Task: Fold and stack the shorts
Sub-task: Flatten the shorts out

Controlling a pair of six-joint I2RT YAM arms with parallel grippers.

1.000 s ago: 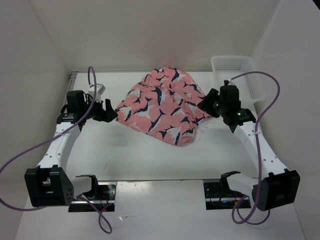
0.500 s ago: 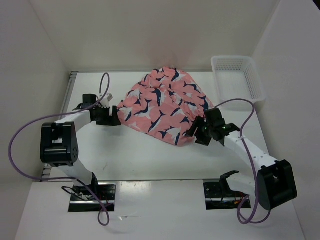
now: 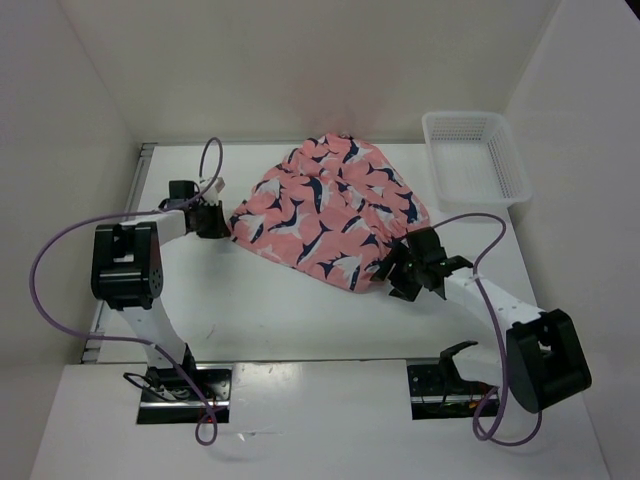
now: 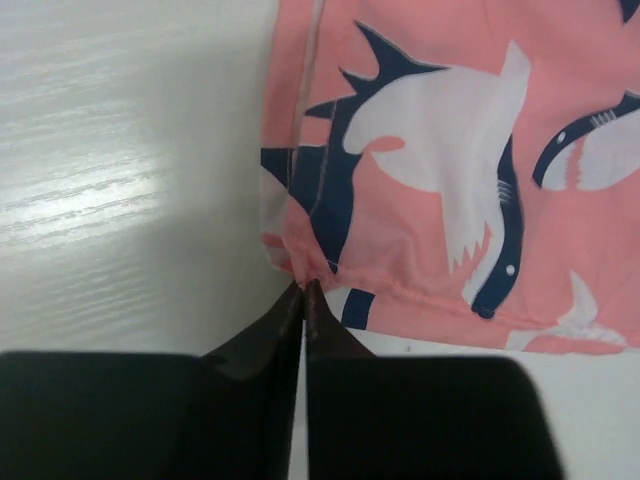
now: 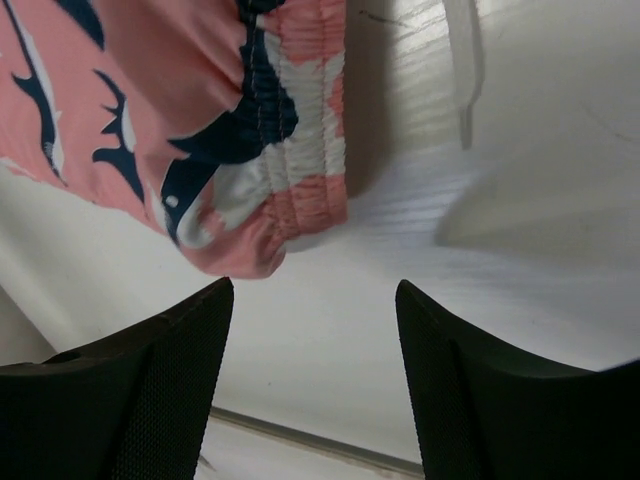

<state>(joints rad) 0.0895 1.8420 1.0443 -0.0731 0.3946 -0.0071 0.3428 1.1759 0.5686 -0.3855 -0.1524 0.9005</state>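
Shorts (image 3: 325, 210): lay spread and rumpled on the table (image 3: 280, 310), centre to far side, unmoved since the earlier frames
Left gripper (image 4: 302, 292): jaws pressed together, tips touching the hem corner at the shorts' left edge; whether cloth was caught could not be told; it had kept to that edge while its arm folded lower
Right gripper (image 5: 312, 295): jaws wide apart and empty, just near of the elastic waistband corner; one second earlier it stood farther right, by the basket (image 3: 475, 160)
Basket: white mesh, far right, apart from the shorts
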